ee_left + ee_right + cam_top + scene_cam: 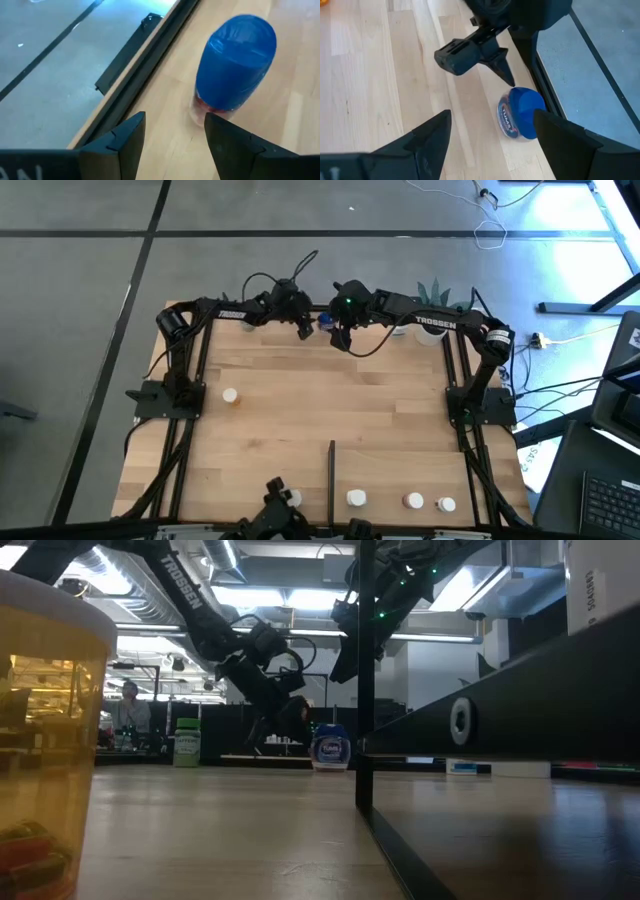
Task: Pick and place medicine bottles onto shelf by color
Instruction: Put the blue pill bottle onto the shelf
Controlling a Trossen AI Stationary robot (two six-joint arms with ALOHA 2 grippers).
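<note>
Blue bottle (520,120) label half hidden

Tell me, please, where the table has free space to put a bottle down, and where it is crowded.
The widest bare wood lies in the middle, between the lone white-capped bottle on the left and the right frame rail. It is crowded at the far edge, where the left gripper and right gripper hang open around the blue bottle, and at the near edge, by the divider bar.

TROSSEN on both arms (432,323); TUMS on blue bottle (519,113).
</note>
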